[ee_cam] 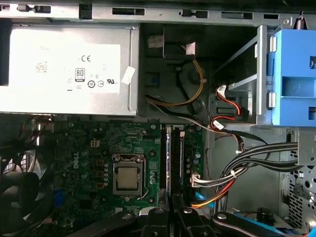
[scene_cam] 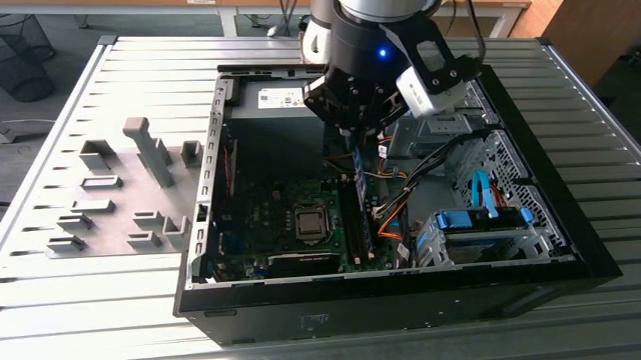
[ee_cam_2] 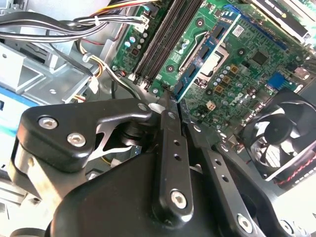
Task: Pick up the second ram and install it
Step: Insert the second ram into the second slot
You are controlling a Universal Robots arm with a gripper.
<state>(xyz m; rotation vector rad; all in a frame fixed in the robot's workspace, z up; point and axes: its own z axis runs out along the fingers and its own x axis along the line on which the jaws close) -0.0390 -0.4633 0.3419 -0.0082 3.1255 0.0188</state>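
RAM [ee_cam_2: 205, 57] is clamped edge-on in gripper [ee_cam_2: 170, 101], just above slots [ee_cam: 172, 158]. Stick should be kept vertical, lined w/ empty slot, pressed evenly.

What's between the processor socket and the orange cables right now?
The black memory slots, in the first wrist view, lie between the processor socket and the orange cables.

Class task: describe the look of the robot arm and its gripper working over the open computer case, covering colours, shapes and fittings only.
The arm is a glossy black cylinder with a small blue light. A white camera block sits on its side. The gripper has matte black angular linkages, silver screws and slim perforated fingers.
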